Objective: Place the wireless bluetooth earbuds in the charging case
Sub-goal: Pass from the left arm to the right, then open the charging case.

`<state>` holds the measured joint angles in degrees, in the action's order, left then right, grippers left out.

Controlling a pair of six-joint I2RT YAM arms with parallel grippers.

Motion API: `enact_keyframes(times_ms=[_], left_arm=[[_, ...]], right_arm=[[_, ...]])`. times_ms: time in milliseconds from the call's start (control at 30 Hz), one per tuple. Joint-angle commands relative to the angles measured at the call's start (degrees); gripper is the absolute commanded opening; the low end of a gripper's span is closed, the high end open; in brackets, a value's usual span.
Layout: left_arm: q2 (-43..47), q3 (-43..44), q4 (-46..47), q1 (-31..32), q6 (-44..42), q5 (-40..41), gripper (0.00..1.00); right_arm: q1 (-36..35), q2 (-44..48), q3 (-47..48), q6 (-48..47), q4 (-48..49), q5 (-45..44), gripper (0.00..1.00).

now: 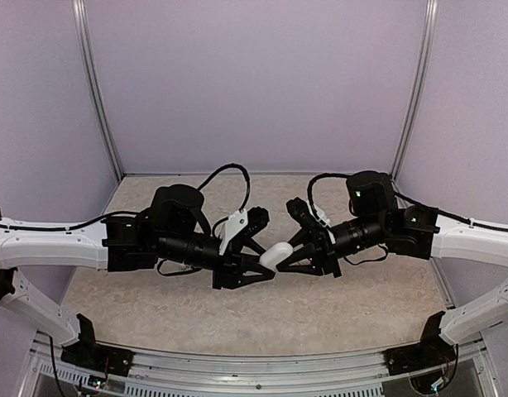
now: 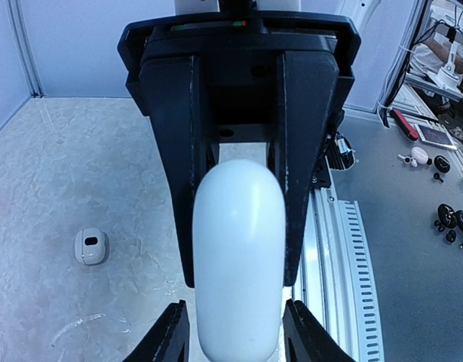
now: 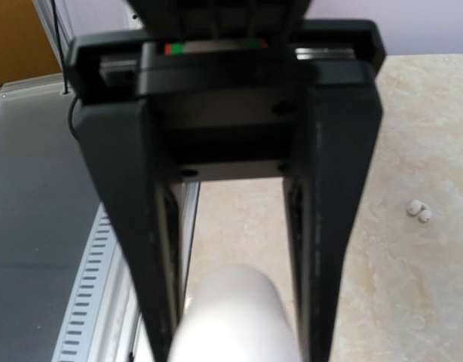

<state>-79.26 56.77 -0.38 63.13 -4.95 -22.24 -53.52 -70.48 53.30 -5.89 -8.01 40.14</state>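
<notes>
My left gripper (image 2: 239, 280) is opening around a plain elongated white oval object (image 2: 239, 256) above the table. In the top view the oval (image 1: 278, 254) hangs between both grippers at the table's middle. My right gripper (image 3: 235, 347) is shut on the oval's other end (image 3: 235, 317) and holds it. The charging case (image 2: 90, 246), small, white and with a dark spot, lies on the table in the left wrist view. The two earbuds (image 3: 420, 212) lie together on the table in the right wrist view. The top view shows neither.
A slotted metal rail (image 2: 344, 264) runs along the table's near edge. Beyond it a grey bench (image 2: 427, 249) holds small loose parts. Lilac walls and metal posts (image 1: 97, 99) enclose the beige tabletop (image 1: 155, 306).
</notes>
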Motion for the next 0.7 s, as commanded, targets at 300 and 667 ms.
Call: enact_keyframes(times_ms=[300,667], left_arm=[[3.7,-1.5,3.2,-2.2,2.2,1.2,0.42],[6.4,-3.7,6.7,-5.0,4.5,1.7,0.4]], right_arm=[[-0.7,1.3,-0.4,-1.6,0.4,-0.2,0.07],[-0.7,1.5,-1.6,-2.4,0.7,-0.2,0.04]])
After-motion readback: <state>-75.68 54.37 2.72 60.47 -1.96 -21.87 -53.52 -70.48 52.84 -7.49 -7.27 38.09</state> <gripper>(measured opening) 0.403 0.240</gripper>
